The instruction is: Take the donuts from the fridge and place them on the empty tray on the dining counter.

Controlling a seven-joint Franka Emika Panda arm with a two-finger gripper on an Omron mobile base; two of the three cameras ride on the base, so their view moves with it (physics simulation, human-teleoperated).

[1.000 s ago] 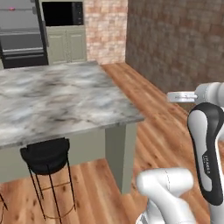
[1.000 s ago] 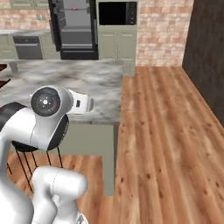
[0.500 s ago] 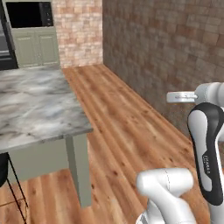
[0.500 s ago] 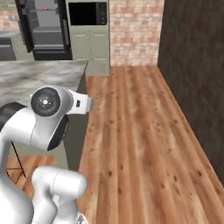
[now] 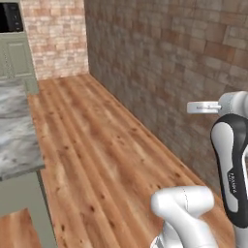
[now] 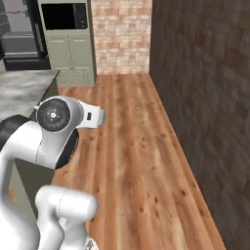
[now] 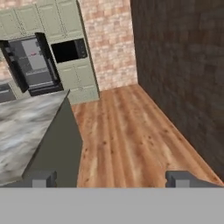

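Your base has swung right over the last second, so both base views shifted; nothing in the room moved on its own. In the left base view the dining counter [image 5: 17,140] has slid from mid-frame to a sliver at the left edge, the stool has dropped out of frame, and the dark brick wall [image 5: 169,72] now takes the right half. In the right base view the fridge [image 6: 19,34] and wall oven [image 6: 63,17] have moved to the top left, with the wood floor [image 6: 132,146] across the middle.
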